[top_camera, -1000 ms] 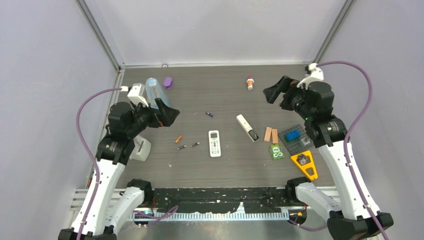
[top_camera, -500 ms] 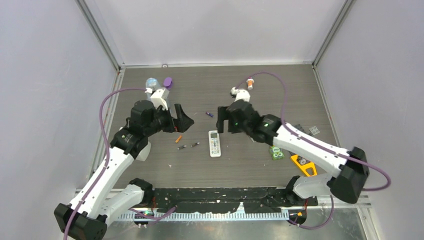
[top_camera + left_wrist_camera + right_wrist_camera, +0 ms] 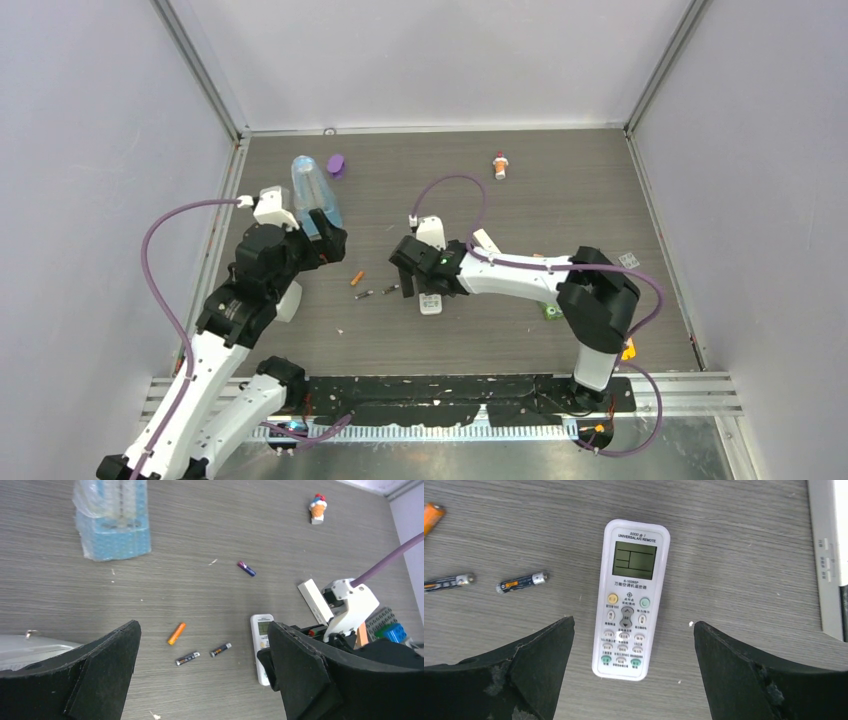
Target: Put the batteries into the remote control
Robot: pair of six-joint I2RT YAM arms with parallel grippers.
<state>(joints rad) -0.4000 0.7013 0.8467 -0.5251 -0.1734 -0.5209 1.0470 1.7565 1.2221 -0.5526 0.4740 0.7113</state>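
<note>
Right gripper (image 3: 633, 622): jaws spread wide, nothing held; poised over small flat white remote control with pale screen (image 3: 632, 600), one finger on either side of it in wrist view. Remote face up, mid-way across grey wood-grain table (image 3: 560, 200). Two dark silver-tipped batteries (image 3: 521, 581) just beside remote's left edge. Orange battery (image 3: 176, 633) near them. Purple battery (image 3: 246, 568) apart, farther back. Left gripper (image 3: 203, 625): jaws wide open, empty, above table.

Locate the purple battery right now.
In the left wrist view the purple battery lies alone, right of centre, beyond the remote control and short of the capped bottle.
</note>
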